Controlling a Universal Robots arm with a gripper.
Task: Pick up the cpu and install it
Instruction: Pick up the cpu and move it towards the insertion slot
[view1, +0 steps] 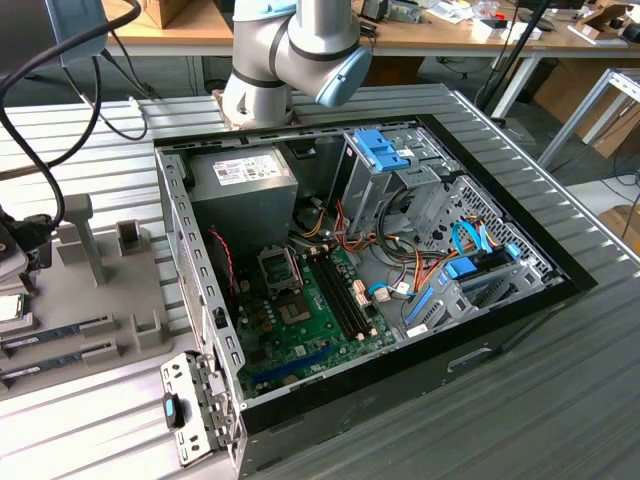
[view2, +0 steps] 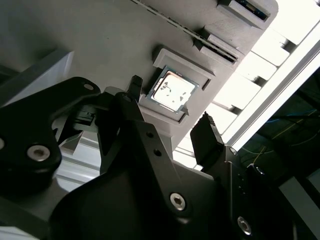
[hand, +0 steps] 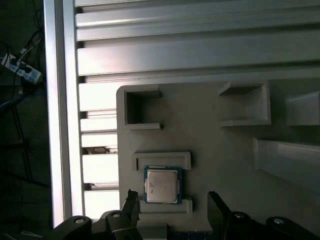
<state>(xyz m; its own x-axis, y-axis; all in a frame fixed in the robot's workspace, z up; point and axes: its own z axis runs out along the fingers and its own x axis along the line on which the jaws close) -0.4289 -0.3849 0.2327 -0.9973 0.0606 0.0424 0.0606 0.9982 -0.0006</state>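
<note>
Silver-topped, the cpu (hand: 162, 185) lies flat in its square recess on the grey holder (hand: 210, 130). In the first wrist view you see the gripper (hand: 172, 199) spread wide and empty, one finger to each side of the cpu, which sits closer to one finger.

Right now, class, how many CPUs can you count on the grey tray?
1. The cpu lies in a recess of the tray, just ahead of the open gripper, untouched. Parts of the tray are out of frame, so more may be hidden.
</note>
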